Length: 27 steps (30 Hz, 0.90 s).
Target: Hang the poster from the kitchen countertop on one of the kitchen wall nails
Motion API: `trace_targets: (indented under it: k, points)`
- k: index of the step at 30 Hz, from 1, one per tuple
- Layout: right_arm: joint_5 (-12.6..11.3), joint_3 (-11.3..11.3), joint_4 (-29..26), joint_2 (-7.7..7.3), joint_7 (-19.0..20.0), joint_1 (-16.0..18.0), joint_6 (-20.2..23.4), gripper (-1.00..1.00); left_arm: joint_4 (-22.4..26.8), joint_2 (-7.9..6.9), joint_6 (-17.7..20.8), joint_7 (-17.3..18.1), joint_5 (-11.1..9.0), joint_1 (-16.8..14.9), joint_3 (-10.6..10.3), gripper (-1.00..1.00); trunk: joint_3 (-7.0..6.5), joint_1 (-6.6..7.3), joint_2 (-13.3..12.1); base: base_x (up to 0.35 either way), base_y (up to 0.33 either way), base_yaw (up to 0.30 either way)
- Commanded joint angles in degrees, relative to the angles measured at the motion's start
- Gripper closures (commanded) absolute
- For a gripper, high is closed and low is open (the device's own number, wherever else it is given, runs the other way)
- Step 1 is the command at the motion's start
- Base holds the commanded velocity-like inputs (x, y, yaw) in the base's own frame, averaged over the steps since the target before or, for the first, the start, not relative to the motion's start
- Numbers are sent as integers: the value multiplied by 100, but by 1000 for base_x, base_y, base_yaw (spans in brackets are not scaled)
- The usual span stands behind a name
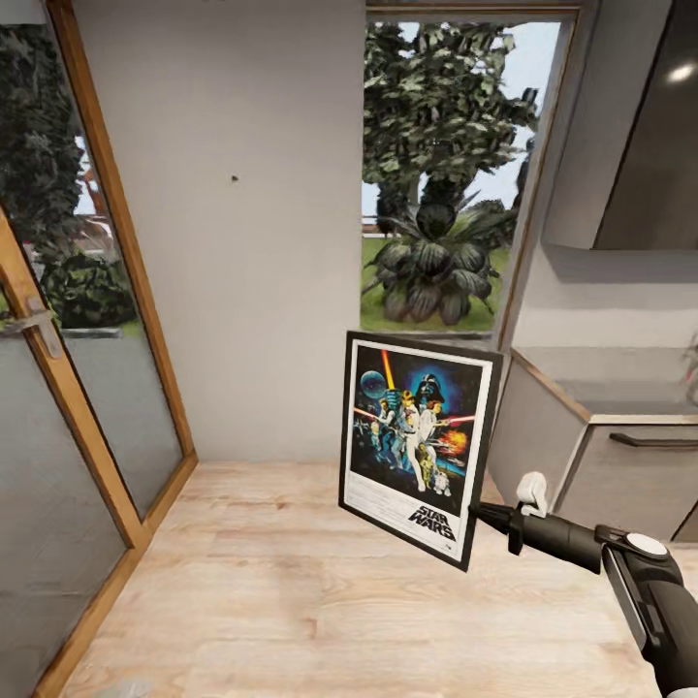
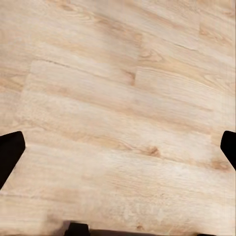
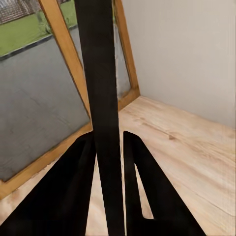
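Head view: poster (image 1: pixel 417 441) edge between right jaws.

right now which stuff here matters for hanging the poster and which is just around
Job:
poster, held upright
right gripper, shut on its edge
small dark nail on the grey wall

Just around:
glass door
window
cabinet
wood floor

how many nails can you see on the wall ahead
1: a small dark nail on the grey wall, up and left of the held poster. Others may lie outside the view.
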State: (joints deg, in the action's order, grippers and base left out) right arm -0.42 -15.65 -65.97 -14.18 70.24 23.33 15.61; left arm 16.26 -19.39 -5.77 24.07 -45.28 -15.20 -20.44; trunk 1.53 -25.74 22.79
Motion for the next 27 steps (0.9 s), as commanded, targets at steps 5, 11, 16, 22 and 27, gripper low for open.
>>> trace_targets:
  k: [5,11,16,22,27]
  points:
    - [-11,-14,-5,2,34,5,73,100,-9,-3,-31,10,-40,-9,-48,-100,14,-5,13,72,296,275]
    - [-12,-17,-4,0,40,5,74,100,-9,-3,-30,10,-38,-9,-48,-100,14,-5,13,85,321,77]
    - [-16,-17,-4,0,42,5,74,100,-9,-3,-30,17,-36,-9,-48,-100,14,-5,13,182,313,9]
    - [-19,-17,-4,0,43,5,74,100,-9,-3,-30,18,-34,-9,-48,-100,14,-5,13,239,283,1]
    - [-20,-17,-4,2,43,5,74,100,-6,-3,-30,18,-35,-9,-48,-100,14,-5,13,249,277,0]
